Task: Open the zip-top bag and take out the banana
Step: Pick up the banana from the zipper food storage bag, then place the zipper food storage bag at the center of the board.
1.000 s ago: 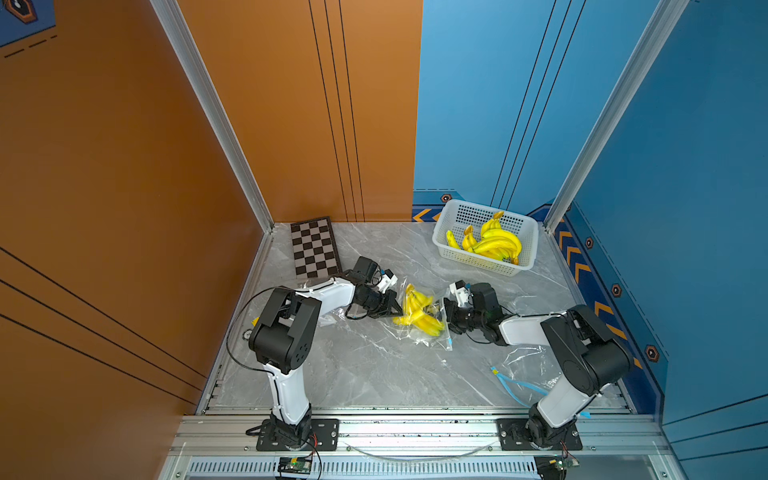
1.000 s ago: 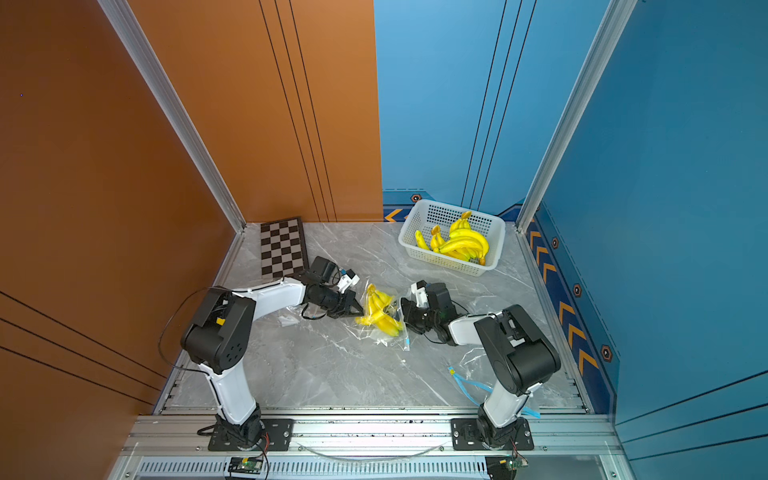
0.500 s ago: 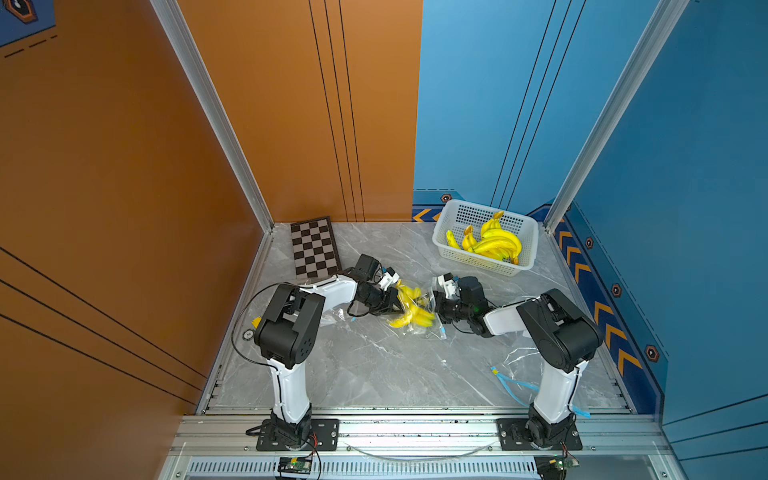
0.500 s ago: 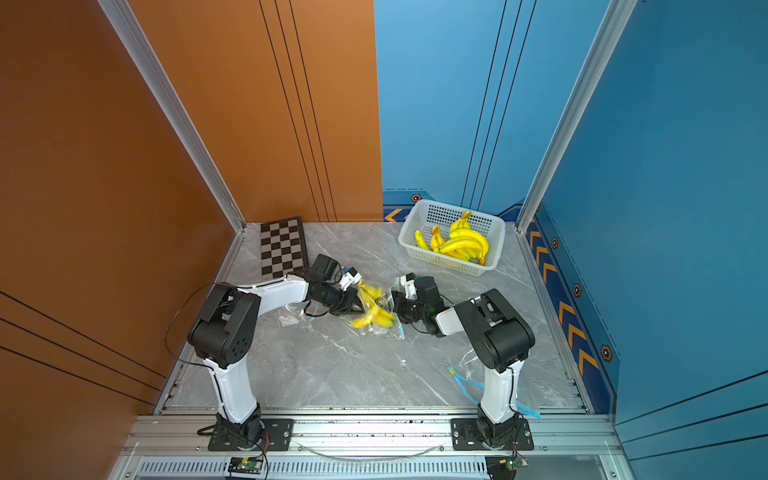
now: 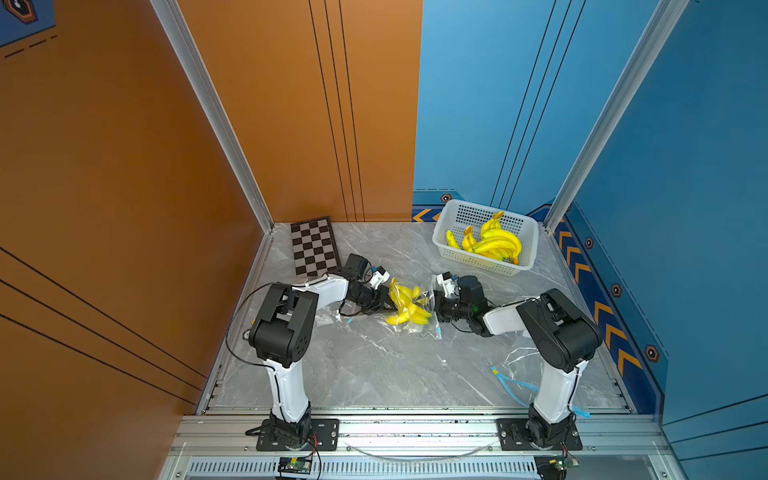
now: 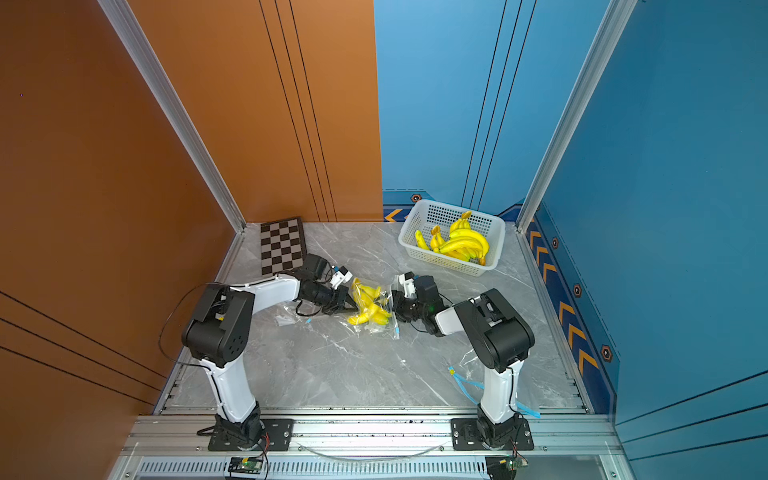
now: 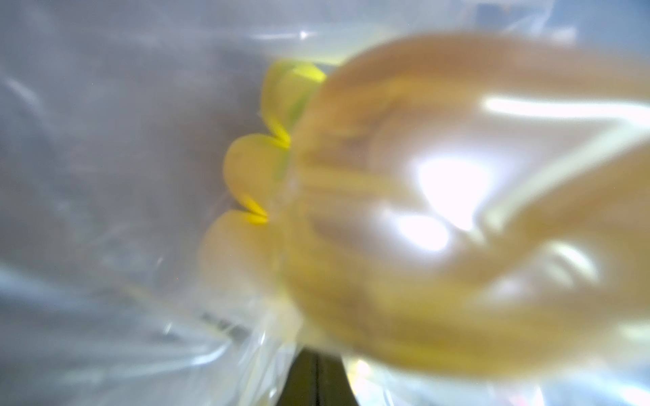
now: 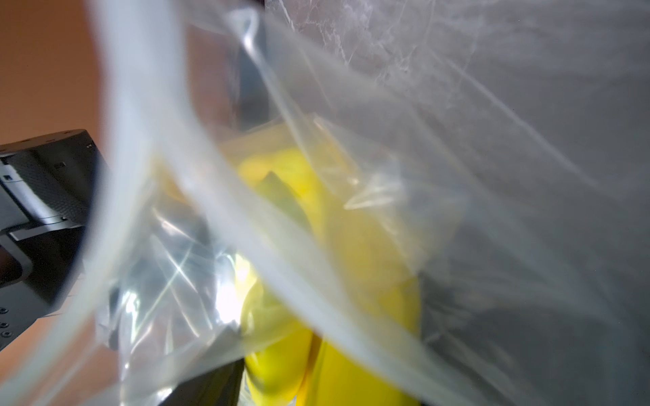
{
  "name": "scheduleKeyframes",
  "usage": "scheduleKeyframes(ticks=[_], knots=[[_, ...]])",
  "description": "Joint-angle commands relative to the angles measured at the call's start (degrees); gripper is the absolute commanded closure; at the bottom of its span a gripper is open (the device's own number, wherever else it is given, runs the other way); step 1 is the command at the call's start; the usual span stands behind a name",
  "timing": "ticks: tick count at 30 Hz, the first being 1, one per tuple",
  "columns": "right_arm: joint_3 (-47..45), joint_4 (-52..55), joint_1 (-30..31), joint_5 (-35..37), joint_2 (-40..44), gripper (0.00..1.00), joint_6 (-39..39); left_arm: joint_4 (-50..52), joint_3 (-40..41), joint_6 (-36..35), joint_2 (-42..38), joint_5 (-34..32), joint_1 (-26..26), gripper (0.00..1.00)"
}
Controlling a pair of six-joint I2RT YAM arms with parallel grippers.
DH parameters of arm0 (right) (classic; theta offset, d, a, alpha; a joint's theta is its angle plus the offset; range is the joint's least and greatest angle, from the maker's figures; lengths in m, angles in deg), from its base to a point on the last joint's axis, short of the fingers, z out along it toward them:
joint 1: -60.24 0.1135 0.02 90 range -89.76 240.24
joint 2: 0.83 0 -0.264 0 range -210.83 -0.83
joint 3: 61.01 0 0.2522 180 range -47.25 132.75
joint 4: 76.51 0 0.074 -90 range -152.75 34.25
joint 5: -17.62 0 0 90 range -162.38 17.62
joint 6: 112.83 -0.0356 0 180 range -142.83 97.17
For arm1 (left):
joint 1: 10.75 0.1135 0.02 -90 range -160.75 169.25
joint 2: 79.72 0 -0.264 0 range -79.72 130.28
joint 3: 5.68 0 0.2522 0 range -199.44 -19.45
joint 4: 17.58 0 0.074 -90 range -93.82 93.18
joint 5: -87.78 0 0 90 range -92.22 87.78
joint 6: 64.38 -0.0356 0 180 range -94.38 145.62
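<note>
Clear film fills both wrist views: the bag (image 8: 387, 123) drapes over my right lens, with the banana (image 8: 351, 246) showing yellow behind it. My left gripper (image 5: 386, 305) is pinched fully shut on the bag's edge nearest that arm. My right gripper (image 5: 434, 305) is buried in plastic at the opposite edge, a little over half open, most likely stopped by the banana between its fingers.

The banana, a small bunch, is inside the bag, between my two grippers in both top views. The blue zip (image 5: 438, 329) lies just beside the right one. To do this well, I judge, the right should hold the fruit itself through the open mouth. It should then draw slowly away from the left, so the zip parts rather than the film slipping.

Beyond, the grey marble table (image 5: 374, 365) carries loose film (image 5: 515, 361) near each arm. Further back, a chequerboard (image 5: 312, 246) and a white basket (image 5: 473, 259) of bananas sit by orange and blue walls.
</note>
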Motion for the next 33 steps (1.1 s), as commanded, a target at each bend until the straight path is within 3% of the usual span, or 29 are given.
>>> scheduleKeyframes(ticks=[1,6,12,15,19,22,25,33], knots=[[-2.25,4.97,-0.6,-0.67,3.44,0.49,0.71,3.93,1.96,-2.54,-4.32,-2.33,3.07,1.0],[-3.6,13.3,-2.38,-1.18,9.71,0.49,4.19,8.06,3.71,-5.76,-8.74,-9.72,7.7,1.0],[-4.09,29.89,-6.0,-2.13,18.95,0.49,11.27,8.07,4.08,-5.04,-12.67,-12.53,12.34,1.0],[-4.98,34.15,-7.66,-2.45,23.23,0.49,13.78,4.93,3.91,-3.42,-12.96,-7.75,12.51,1.0],[-5.44,40.29,-9.37,-3.49,26.39,0.49,16.09,4.86,3.69,-2.75,-15.34,-11.65,12.13,1.0],[-6.18,47.36,-11.92,-4.06,30.83,0.49,18.44,4.19,5.37,-2.04,-19.19,-16.28,15.91,1.0],[-5.46,56.1,-15.37,-4.23,35.15,0.49,21.95,4.2,5.25,-1.2,-19.87,-16.87,19.44,1.0],[-0.05,73.19,-20.59,-9.13,40.3,0.49,29.16,4.46,1.37,-1.53,-18.1,-21.11,20.07,1.0]])
